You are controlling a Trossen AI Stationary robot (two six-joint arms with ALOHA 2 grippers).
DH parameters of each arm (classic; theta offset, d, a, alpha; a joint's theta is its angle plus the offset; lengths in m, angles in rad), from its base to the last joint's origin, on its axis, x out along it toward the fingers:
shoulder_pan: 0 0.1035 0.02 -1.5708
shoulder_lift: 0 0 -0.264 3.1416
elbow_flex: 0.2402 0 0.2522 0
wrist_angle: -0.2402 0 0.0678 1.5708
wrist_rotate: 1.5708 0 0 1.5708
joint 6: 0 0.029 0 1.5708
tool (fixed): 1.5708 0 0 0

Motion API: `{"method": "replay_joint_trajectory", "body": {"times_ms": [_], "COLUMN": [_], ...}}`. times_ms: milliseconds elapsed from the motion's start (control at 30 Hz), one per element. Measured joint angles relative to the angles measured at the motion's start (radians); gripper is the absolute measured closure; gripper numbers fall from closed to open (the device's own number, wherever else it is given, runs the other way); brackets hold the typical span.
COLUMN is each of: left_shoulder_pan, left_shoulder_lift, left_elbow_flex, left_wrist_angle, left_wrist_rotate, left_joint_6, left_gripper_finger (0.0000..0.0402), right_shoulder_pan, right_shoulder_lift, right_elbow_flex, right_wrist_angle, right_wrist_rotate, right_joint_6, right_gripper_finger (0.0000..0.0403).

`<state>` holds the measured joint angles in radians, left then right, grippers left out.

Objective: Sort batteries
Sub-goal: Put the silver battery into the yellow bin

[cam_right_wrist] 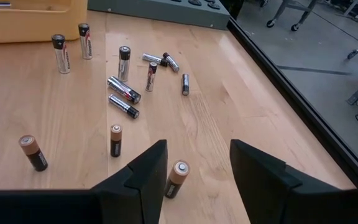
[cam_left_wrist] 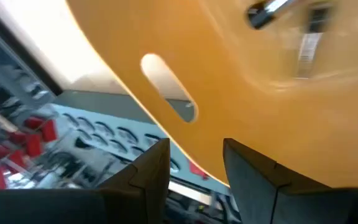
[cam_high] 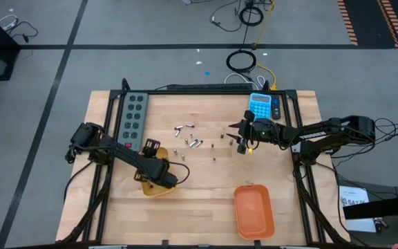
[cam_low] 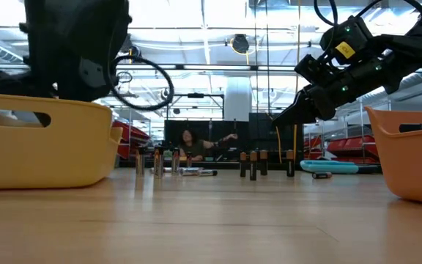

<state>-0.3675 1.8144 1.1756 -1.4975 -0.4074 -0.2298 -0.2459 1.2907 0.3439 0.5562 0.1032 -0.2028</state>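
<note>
Batteries [cam_high: 193, 142] are scattered on the wooden table's middle, some standing on end, some lying. In the right wrist view silvery ones [cam_right_wrist: 124, 90] lie farther off, and dark copper-topped ones [cam_right_wrist: 115, 140] stand nearer. My right gripper [cam_right_wrist: 197, 168] is open and hovers above one standing copper-topped battery [cam_right_wrist: 177, 177], its fingers on either side of it and not touching. The low view shows this gripper [cam_low: 284, 121] raised above the battery row. My left gripper [cam_left_wrist: 196, 163] is open over the yellow tray [cam_high: 150, 188], inside which at least two batteries lie.
An orange tray [cam_high: 254, 211] sits near the table's near right. The blue calculator [cam_high: 261, 105] lies at the far edge behind my right gripper. A grey power strip [cam_high: 133, 114] is at the far left. A person [cam_low: 189, 141] sits in the room beyond.
</note>
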Motion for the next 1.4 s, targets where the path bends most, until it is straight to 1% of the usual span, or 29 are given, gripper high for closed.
{"method": "replay_joint_trajectory", "body": {"times_ms": [67,133,233,333,467,567,667,767,900,1067,1233,1400], "left_shoulder_pan": [0.0,0.001,0.026,0.089,0.203,0.274,0.323,0.365,0.413,0.439,0.437,0.439], "left_shoulder_lift": [-0.013,-0.037,-0.096,-0.164,-0.209,-0.209,-0.193,-0.164,-0.12,-0.072,-0.061,-0.076], "left_elbow_flex": [0.031,0.075,0.133,0.157,0.153,0.136,0.128,0.127,0.127,0.127,0.12,0.033], "left_wrist_angle": [0.003,0.031,0.097,0.229,0.359,0.429,0.515,0.55,0.546,0.547,0.574,0.637], "left_wrist_rotate": [0.027,0.025,-0.03,-0.041,0.041,0.073,0.139,0.203,0.262,0.277,0.28,0.293], "left_joint_6": [0.0,-0.002,-0.027,-0.062,-0.128,-0.126,-0.059,-0.023,0.009,0.059,0.082,0.059], "left_gripper_finger": [0.0242,0.0242,0.0242,0.0242,0.0242,0.0242,0.0233,0.0209,0.0178,0.0171,0.0171,0.0171], "right_shoulder_pan": [0.0,0.0,0.0,0.0,0.002,0.013,0.023,0.028,0.027,0.027,0.027,0.027], "right_shoulder_lift": [0.0,0.0,0.0,0.0,0.0,0.0,0.0,0.0,0.0,0.0,0.0,0.0], "right_elbow_flex": [0.0,0.0,0.0,0.0,0.0,0.0,0.0,0.0,0.0,0.0,0.0,0.0], "right_wrist_angle": [0.0,0.0,0.007,0.017,0.015,0.009,0.004,-0.004,-0.007,-0.003,-0.002,-0.007], "right_wrist_rotate": [0.0,0.0,0.0,0.0,-0.002,-0.002,-0.005,-0.002,0.0,0.0,0.001,0.001], "right_joint_6": [0.0,0.0,0.0,0.0,0.0,-0.002,-0.01,-0.02,-0.025,-0.027,-0.027,-0.027], "right_gripper_finger": [0.0236,0.0236,0.0236,0.0236,0.0236,0.0236,0.0236,0.0236,0.0236,0.0236,0.0236,0.0236]}}
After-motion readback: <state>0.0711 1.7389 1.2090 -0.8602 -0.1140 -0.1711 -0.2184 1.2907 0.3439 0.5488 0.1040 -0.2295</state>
